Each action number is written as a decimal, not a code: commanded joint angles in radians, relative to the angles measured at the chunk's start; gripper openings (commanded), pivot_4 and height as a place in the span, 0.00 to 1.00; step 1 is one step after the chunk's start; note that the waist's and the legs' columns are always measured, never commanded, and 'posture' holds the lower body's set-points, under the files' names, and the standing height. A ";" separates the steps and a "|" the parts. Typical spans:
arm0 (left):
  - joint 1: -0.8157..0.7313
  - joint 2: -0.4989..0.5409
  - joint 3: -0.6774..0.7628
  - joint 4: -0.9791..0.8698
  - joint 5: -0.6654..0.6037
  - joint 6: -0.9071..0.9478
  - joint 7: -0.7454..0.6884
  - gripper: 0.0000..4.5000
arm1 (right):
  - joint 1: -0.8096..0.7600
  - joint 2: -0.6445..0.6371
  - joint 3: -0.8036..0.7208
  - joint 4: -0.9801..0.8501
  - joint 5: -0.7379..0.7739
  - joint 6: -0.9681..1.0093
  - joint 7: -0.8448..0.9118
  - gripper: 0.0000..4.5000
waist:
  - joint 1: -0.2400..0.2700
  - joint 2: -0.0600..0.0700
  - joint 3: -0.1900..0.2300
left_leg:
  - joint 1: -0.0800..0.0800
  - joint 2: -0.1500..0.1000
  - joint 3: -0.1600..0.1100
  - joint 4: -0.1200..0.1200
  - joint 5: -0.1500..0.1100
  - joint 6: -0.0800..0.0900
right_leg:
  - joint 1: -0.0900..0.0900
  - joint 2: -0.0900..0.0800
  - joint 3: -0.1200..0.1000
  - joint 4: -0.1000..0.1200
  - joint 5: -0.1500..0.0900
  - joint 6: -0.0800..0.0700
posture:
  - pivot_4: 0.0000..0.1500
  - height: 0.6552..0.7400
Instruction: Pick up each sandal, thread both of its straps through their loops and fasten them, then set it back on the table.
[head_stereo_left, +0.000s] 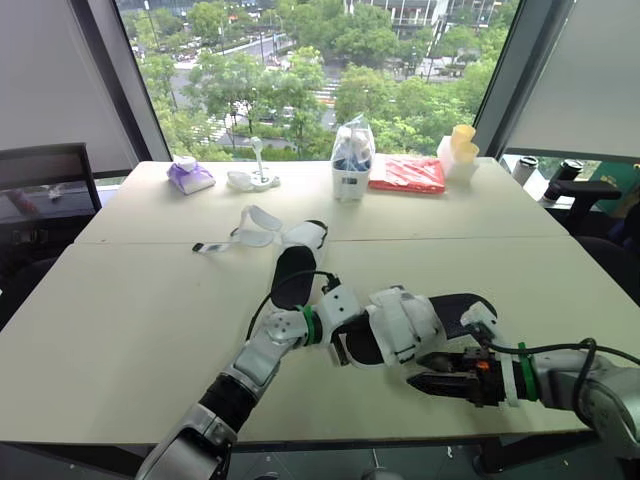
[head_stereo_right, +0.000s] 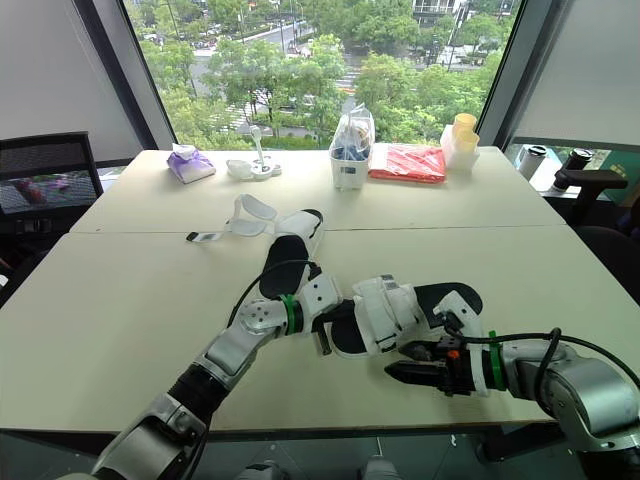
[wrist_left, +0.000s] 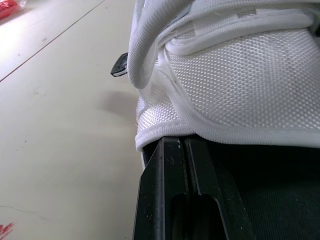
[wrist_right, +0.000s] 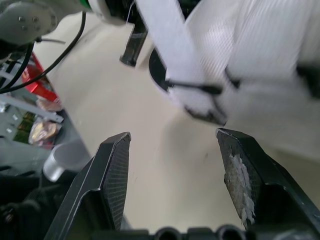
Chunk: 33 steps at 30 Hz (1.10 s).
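Right hand (wrist_right: 173, 134) spread beside sandal (head_stereo_left: 400, 320); left hand (head_stereo_left: 342, 346) half-hidden against it, grip unclear.

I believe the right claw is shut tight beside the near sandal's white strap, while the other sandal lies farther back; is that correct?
Not quite: the right claw is open, fingers spread apart, beside the white strap of the near sandal, as the right wrist view shows. The other sandal does lie farther back.
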 joint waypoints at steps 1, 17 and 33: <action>0.001 0.002 0.006 0.057 0.045 0.007 0.036 0.00 | -0.028 0.004 -0.003 0.001 0.014 -0.020 -0.020 0.65 | 0.000 0.000 0.000 | 0.000 0.000 0.000 0.000 0.000 0.000 | 0.000 0.000 0.000 0.000 0.000 0.000 | 1.00 1.00; 0.046 -0.014 0.005 0.008 0.033 0.036 0.010 0.00 | 0.004 0.042 0.026 -0.003 0.079 0.009 -0.036 0.25 | -0.004 0.000 0.000 | 0.001 0.001 0.000 -0.001 0.000 0.000 | 0.000 0.001 0.000 0.000 0.000 0.000 | 1.00 1.00; 0.076 -0.002 0.005 -0.017 0.039 0.053 0.005 0.00 | 0.082 -0.149 -0.003 -0.084 0.235 0.109 0.115 0.01 | -0.004 0.000 0.000 | 0.000 0.000 0.000 -0.002 -0.001 0.001 | -0.001 0.000 0.000 0.000 0.000 0.000 | 1.00 1.00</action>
